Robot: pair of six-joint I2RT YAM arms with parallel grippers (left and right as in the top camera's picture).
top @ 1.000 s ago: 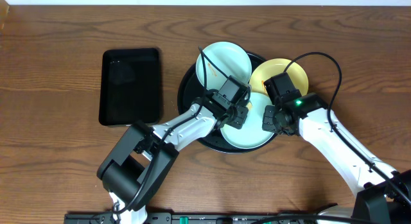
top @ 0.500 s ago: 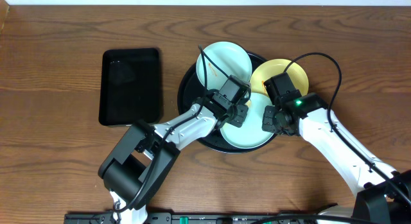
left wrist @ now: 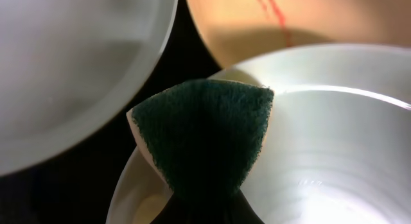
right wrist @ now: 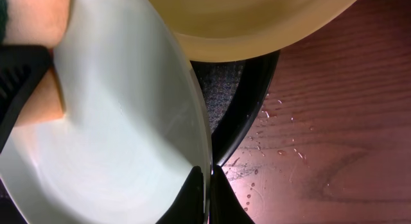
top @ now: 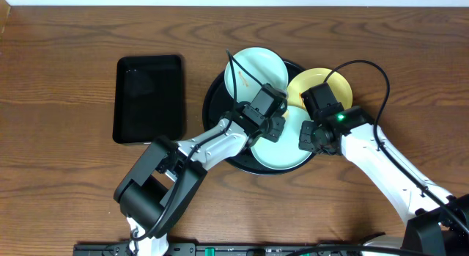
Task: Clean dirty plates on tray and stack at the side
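Note:
The round black tray (top: 214, 102) holds three plates: a pale blue one (top: 253, 69) at the back, a pale yellow one (top: 324, 78) at the right and a pale blue one (top: 282, 152) at the front. My left gripper (top: 270, 125) is shut on a green-faced sponge (left wrist: 202, 134) pressed on the front plate (left wrist: 334, 140) near its rim. My right gripper (right wrist: 205, 185) is shut on that plate's right rim (right wrist: 122, 121), over the tray edge (right wrist: 250, 115). The yellow plate (left wrist: 308, 25) carries a red streak.
A rectangular black tray (top: 149, 98) lies left of the round tray. Water droplets (right wrist: 282, 147) dot the wood table right of the tray rim. Bare wood tabletop (top: 66, 175) lies at the left and front.
My left gripper with the sponge has shifted slightly toward the back on the front plate. The right arm and the plates have stayed put.

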